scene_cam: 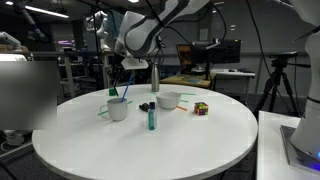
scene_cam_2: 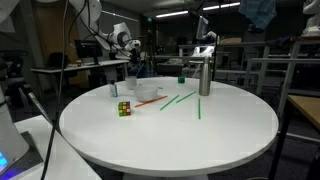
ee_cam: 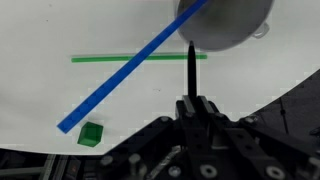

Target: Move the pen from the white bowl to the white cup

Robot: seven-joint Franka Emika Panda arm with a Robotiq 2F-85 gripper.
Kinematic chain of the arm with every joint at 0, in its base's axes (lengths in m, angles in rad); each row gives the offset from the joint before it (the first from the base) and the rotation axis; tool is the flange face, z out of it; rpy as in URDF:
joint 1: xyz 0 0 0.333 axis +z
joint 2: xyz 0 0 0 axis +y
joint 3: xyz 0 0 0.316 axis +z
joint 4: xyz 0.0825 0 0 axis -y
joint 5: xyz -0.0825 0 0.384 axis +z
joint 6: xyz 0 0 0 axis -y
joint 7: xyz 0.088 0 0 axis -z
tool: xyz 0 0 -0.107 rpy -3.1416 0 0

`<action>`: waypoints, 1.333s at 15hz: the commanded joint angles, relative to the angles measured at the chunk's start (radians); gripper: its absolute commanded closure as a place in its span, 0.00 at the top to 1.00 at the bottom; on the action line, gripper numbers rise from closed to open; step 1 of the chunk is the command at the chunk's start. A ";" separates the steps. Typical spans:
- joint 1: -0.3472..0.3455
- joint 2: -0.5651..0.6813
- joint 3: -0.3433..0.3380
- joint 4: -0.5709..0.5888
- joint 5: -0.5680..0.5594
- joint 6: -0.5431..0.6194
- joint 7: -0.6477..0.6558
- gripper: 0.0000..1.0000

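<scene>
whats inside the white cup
A blue pen leans in the white cup, most of it sticking out over the rim. The pen's lower end and the cup's bottom are hidden by the wall, so anything else inside can't be seen.

Things on a round table [scene_cam: 150, 150]
In an exterior view the pen [scene_cam: 125, 91] stands in the cup [scene_cam: 118, 109]. The bowl [scene_cam: 168, 100] sits to the right of the cup, and the cube [scene_cam: 201, 108] to the right of the bowl. A bottle [scene_cam: 155, 78] stands behind, between cup and bowl. Sticks [scene_cam_2: 178, 100] lie flat near the bowl.
</scene>
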 commanded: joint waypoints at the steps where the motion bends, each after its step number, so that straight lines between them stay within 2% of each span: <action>1: 0.035 -0.052 -0.037 -0.063 -0.034 0.020 0.029 0.02; 5: 0.052 -0.072 -0.052 -0.078 -0.050 0.018 0.040 0.02; 20: 0.067 -0.083 -0.019 -0.148 -0.043 0.045 0.009 0.02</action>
